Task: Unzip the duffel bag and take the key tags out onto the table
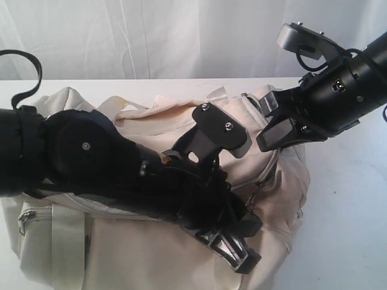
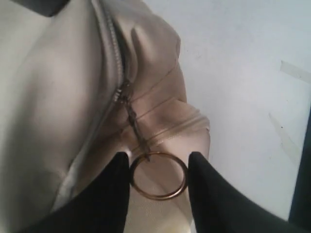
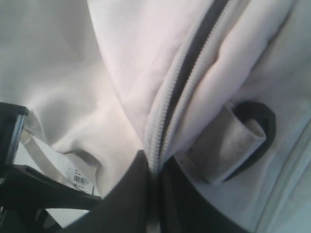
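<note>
- Brass-coloured ring pull (image 2: 160, 196) sits nearest, spanned across its width by the black fingers (image 2: 109, 194) of the left hand (image 2: 159, 156). The hand looks clamped on it, the rim meeting a finger on either side.
- From the ring a short link runs to the slider (image 2: 121, 93), with the zip (image 2: 115, 48) running on beyond it. I'd judge the step in hand is drawing that zip open. The pull should follow the line of the teeth, low and steady. Lifting it could let the ring slip from the flat fingers or jam the slider in the soft cloth.
- Under the left arm the duffel bag (image 1: 121, 254) lies slumped on the table (image 1: 351, 229), filling the near side.
- Farther back, the right hand (image 1: 272, 132) is pinched tight on the bag's zip seam toward its right end. It should hold the fabric taut against the pull.
- No key tags show anywhere; I take them to be inside the bag.
- Only the left wrist view shows the ring, which the arm hides from the room side. Only the right wrist view shows the seam passing between the fingers, plus a paper barcode tag (image 3: 80, 180). The exterior view shows both arms together.
</note>
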`<state>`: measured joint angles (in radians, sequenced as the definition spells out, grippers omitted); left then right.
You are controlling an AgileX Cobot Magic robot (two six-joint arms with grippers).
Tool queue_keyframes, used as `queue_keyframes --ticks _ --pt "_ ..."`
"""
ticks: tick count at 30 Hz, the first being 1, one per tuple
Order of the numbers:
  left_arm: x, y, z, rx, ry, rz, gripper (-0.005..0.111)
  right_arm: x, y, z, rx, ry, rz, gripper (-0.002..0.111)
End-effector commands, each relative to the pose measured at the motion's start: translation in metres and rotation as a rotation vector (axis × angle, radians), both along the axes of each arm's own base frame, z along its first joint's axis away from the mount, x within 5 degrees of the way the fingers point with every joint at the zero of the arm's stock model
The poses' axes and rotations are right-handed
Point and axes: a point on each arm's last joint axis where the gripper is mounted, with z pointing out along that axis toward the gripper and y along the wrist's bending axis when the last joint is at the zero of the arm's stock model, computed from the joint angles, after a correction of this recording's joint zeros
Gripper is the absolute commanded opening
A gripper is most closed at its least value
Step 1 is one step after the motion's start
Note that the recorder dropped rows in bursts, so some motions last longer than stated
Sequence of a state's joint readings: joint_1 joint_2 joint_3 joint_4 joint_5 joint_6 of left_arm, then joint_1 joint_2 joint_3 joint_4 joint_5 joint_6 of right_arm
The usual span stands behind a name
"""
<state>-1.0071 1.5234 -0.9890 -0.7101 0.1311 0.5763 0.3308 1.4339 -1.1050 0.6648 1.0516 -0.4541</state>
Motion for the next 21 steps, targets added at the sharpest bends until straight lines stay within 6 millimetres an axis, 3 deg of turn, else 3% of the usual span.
queue_keyframes --ticks 1,7,14,21 --pt "-0.001 0.008 -0.001 0.045 0.066 -0.045 0.0 -0.002 -0.001 0.006 0.009 -0.021 0.012 0.0" --pt "0.007 0.032 -0.006 0.219 0.103 0.02 0.0 -0.001 -0.002 0.005 -0.009 -0.027 0.015 0.0" --pt "0.002 0.084 0.013 0.55 0.044 0.209 0.0 -0.001 -0.002 0.005 -0.01 -0.031 0.014 0.0" --pt "-0.006 0.127 0.04 0.714 -0.032 0.359 0.0 -0.001 -0.004 0.003 -0.032 -0.035 0.018 0.0"
